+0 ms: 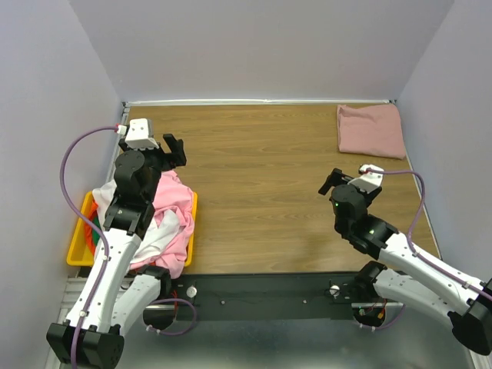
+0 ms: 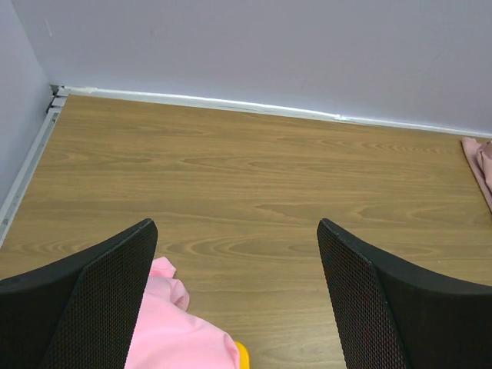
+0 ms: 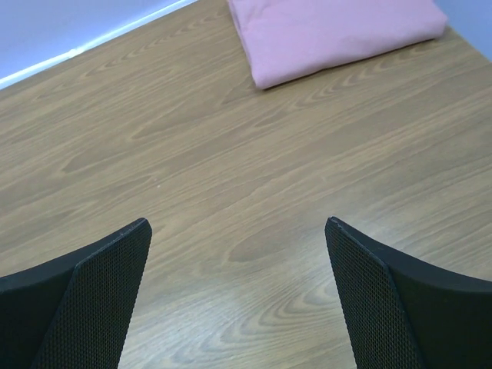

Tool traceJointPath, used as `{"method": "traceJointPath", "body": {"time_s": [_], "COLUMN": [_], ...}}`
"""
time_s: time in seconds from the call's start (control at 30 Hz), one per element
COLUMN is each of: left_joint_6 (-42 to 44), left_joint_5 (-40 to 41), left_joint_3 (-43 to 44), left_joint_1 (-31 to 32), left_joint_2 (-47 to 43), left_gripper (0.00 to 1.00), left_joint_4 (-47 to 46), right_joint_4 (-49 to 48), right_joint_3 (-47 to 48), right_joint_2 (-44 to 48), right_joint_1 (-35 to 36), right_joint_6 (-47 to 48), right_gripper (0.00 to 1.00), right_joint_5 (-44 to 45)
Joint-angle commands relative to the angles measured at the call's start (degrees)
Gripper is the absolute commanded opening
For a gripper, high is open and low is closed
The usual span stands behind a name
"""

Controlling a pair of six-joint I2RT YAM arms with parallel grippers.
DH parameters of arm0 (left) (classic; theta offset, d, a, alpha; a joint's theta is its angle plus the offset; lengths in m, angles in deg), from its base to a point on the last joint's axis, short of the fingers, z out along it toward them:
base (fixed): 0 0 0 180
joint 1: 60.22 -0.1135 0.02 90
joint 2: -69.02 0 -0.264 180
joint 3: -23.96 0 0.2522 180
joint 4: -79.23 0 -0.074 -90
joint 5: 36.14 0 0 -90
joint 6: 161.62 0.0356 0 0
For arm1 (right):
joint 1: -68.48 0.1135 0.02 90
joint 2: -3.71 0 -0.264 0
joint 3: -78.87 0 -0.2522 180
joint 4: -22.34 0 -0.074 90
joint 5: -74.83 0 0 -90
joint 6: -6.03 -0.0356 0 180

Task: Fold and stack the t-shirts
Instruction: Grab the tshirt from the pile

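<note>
A dusty rose-pink t-shirt [image 1: 371,129] lies folded at the far right corner of the table; it also shows in the right wrist view [image 3: 330,31] and at the edge of the left wrist view [image 2: 482,165]. A bright pink t-shirt [image 1: 171,196] and a white one [image 1: 157,240] lie heaped in the yellow bin [image 1: 75,252] at the left. My left gripper [image 1: 175,151] is open and empty, hovering just past the heap, with pink cloth [image 2: 177,330] below its left finger. My right gripper [image 1: 332,183] is open and empty above bare table, short of the folded shirt.
The wooden table [image 1: 261,192] is closed in by lilac walls at the back and both sides. The bin's yellow rim [image 2: 243,355] shows under the left gripper [image 2: 237,231]. The right gripper [image 3: 238,227] is over bare wood. A little orange cloth [image 1: 89,223] shows inside the bin.
</note>
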Motion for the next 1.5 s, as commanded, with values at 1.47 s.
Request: {"method": "traceJointPath", "body": {"time_s": [1.47], "left_joint_6": [-42.12], "left_joint_5": [28.60], "left_joint_3": [-8.06], "left_joint_1": [-0.22], "left_joint_2": [11.59], "left_gripper": [0.89], "left_joint_4": [26.98], "right_joint_4": [-3.58], "right_joint_3": [1.93], "right_joint_2": [-8.06], "right_joint_1": [-13.04], "right_joint_6": [-4.29], "right_gripper": [1.00], "right_joint_5": [-18.09]}}
